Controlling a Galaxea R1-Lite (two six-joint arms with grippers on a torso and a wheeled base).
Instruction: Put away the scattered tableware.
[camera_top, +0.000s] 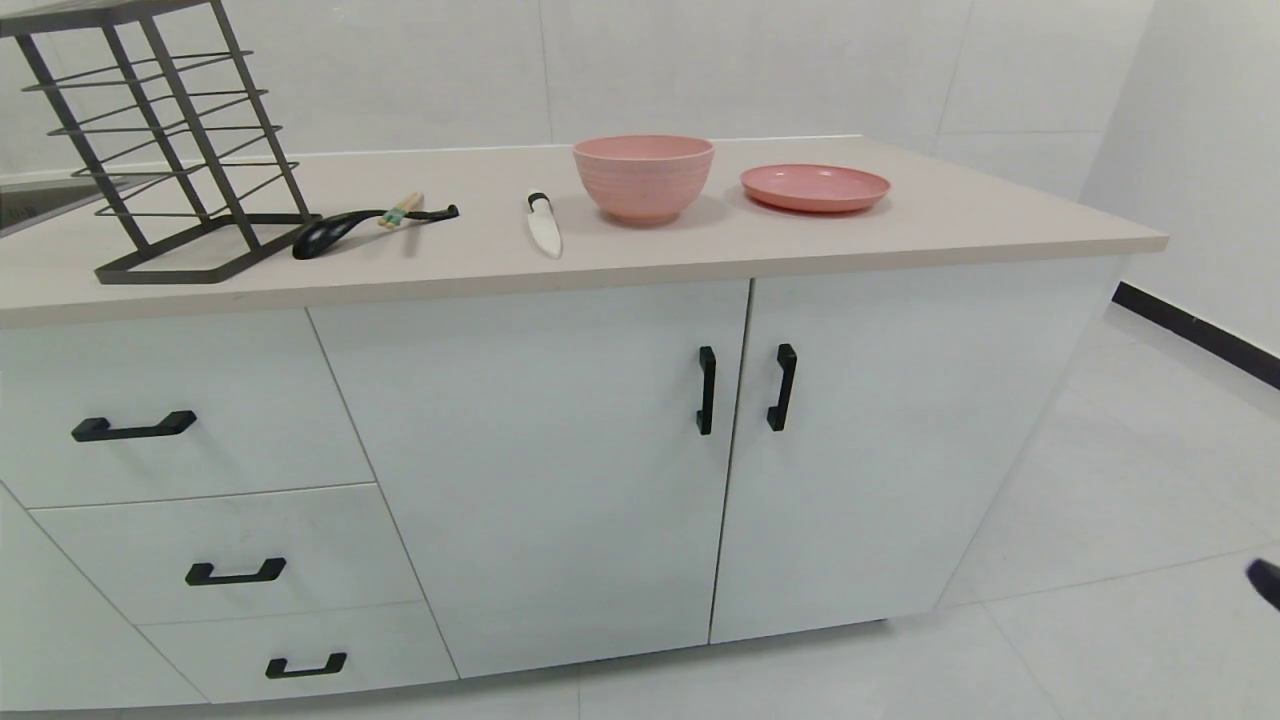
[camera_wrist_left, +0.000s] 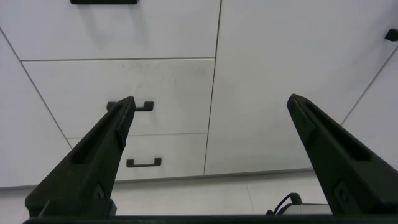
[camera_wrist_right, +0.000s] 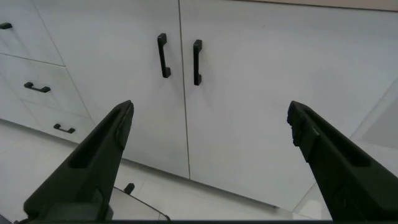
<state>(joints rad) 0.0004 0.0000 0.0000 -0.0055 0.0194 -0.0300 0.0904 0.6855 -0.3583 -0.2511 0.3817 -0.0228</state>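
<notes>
The pink bowl (camera_top: 643, 178) looks light, stiff and slick (plastic, probably), best pinched at its rim by the left gripper (camera_wrist_left: 209, 102) or right gripper (camera_wrist_right: 210, 107), both with fingers spread apart.

A ribbed pink bowl (camera_top: 643, 178) stands upright on the countertop (camera_top: 950, 225), with a shallow pink plate (camera_top: 815, 187) lying flat near it on the right. Left of the bowl lies a white-bladed knife (camera_top: 544, 224) with a black handle. Farther left lies a black spoon (camera_top: 318, 238), with wooden chopsticks (camera_top: 401, 211) across its handle.

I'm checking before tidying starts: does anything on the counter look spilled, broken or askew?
Nothing is spilled or broken. The black spoon and chopsticks lie crossed beside the rack, and the white knife lies near the counter edge. The pink bowl and plate sit upright.
</notes>
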